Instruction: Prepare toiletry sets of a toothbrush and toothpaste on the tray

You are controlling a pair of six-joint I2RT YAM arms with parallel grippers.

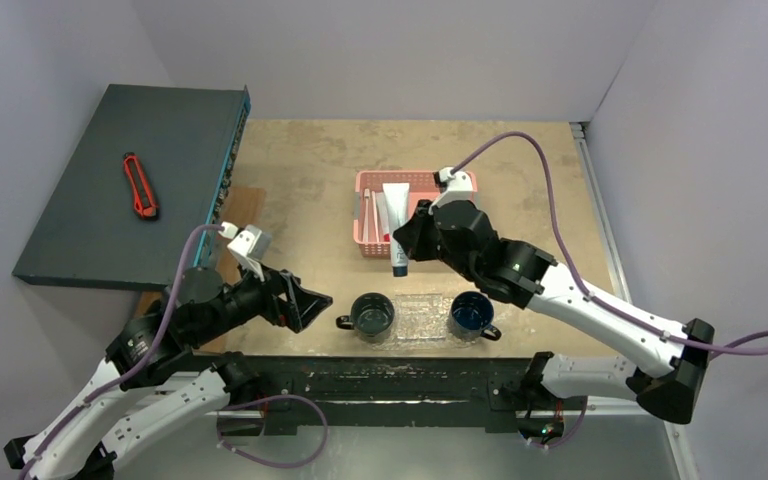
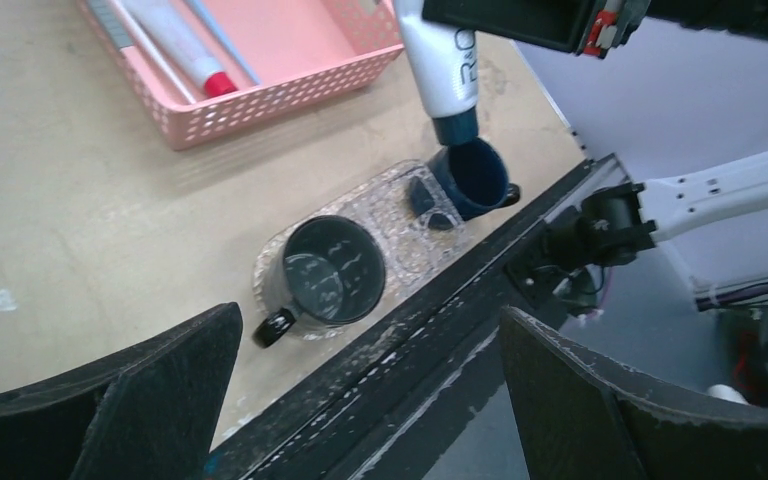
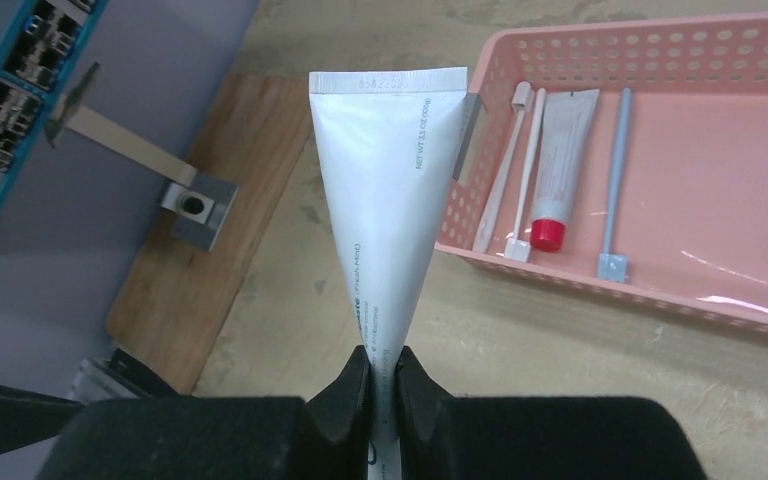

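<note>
Pale tabletop (image 1: 300, 200) lies under a white toothpaste tube (image 1: 397, 225) that hangs cap-down, its dark blue cap (image 2: 456, 128) over the gap between the pink basket (image 1: 365, 182) and the clear tray (image 1: 422, 322), near the blue mug (image 1: 472, 315). Right end effector (image 3: 381, 375) pinches the tube's body, fingers nearly closed on it. Left end effector (image 2: 370, 390) hovers wide open and empty beside the dark green mug (image 1: 372, 316) on the tray's other end.

Left mug (image 1: 373, 316), right mug (image 1: 472, 314) on tray (image 1: 422, 316) ends; basket (image 1: 362, 210) behind tray.
</note>
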